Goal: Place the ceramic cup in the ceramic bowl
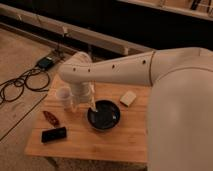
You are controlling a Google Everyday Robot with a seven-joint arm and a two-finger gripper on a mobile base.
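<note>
The robot's gripper [84, 101] hangs low over the wooden table [125, 142]; it is partly open. The small white-cream cylindrical ceramic cup [64, 97] stands upright just beside it. The round glossy black ceramic bowl [104, 116] sits on the gripper's opposite side. The cup is probably light, rigid, slick and chippable, so 1 grip across its wall below the rim seems best.

overall light: dim, warm amber cast
source: probably overhead, though no lamp shows
table [125, 137]: brightest area, evenly lit wood
arm [115, 67]: pale shell lit along its top, underside shaded
gripper [83, 101]: over the table between ceramic cup [64, 96] and ceramic bowl [104, 116], in the arm's shade
ceramic bowl: faint glare flecks on the glossy dark inside
far wall [125, 20]: nearly black
</note>
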